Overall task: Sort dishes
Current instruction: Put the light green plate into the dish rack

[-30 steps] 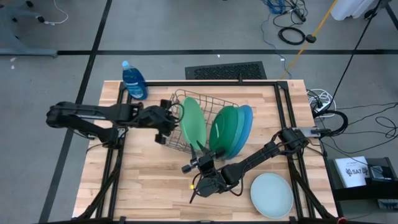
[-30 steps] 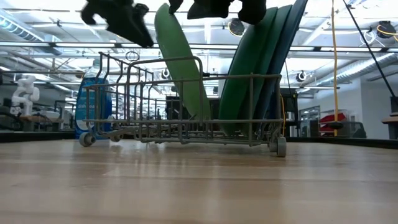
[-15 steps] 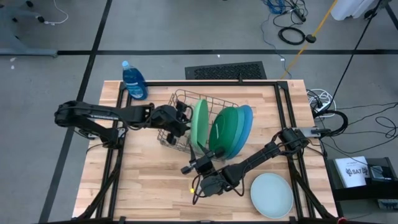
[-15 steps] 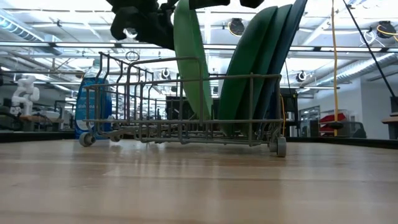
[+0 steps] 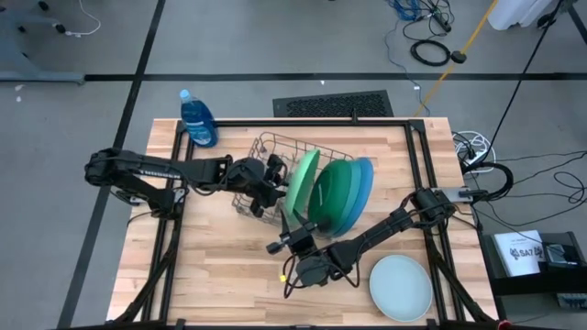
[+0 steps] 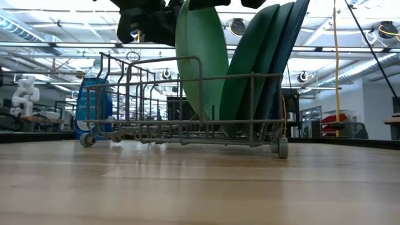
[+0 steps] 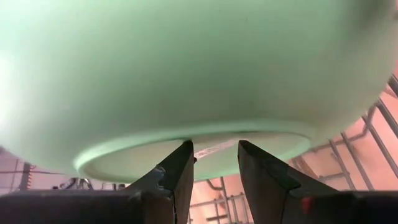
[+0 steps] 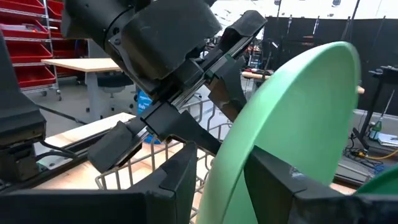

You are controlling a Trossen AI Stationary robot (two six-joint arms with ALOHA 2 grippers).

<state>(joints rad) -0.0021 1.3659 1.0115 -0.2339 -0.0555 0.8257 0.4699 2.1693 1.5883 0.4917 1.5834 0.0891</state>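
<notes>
Over rack (image 5: 261,151), left claw (image 5: 272,181) pushing light green plate (image 5: 302,183)

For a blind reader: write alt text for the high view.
A light green plate stands in a wire rack, tilted toward darker plates, with the left claw against it. The right claw is at the rack's front edge, with a pale plate lying flat off to the lower right.

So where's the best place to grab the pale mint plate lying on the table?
Take the pale mint plate by its rim, coming from above at the edge toward the right gripper. It lies flat on the wooden table, apart from the wire rack, so only the thin raised edge likely offers a pinch.
</notes>
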